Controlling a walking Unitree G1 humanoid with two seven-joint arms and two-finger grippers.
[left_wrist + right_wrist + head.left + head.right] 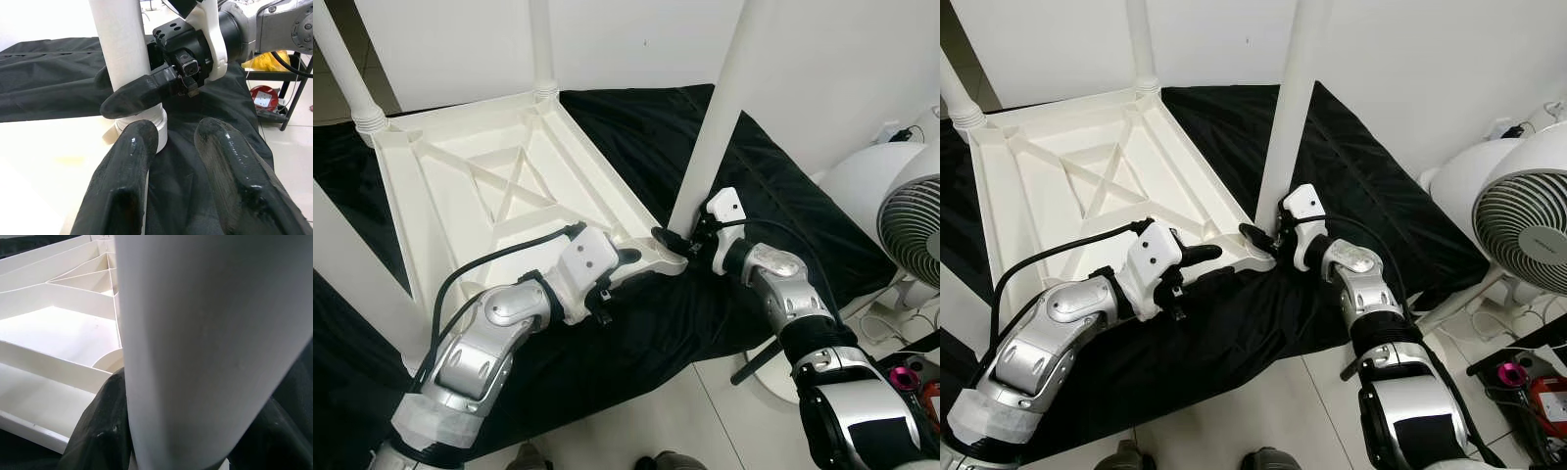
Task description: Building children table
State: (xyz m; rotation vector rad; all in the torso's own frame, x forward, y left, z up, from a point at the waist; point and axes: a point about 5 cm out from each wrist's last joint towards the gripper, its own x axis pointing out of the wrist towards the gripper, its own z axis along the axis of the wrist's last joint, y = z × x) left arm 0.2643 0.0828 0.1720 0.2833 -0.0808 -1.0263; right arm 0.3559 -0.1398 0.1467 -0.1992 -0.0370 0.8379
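A white plastic table lies upside down on a black cloth, its ribbed underside facing up. At its near right corner a white leg stands upright in the socket. My right gripper is shut on this leg just above its base; one black finger wraps across the front of the leg, and in the right wrist view the leg sits right against the finger. My left gripper is open at the same corner, one finger over the table's rim and the other over the cloth.
Other white legs stand at the far corners, and a thick one rises at the near left. A white fan stands on the right with cables on the tiled floor and a pink object on a black rack. A white wall is behind.
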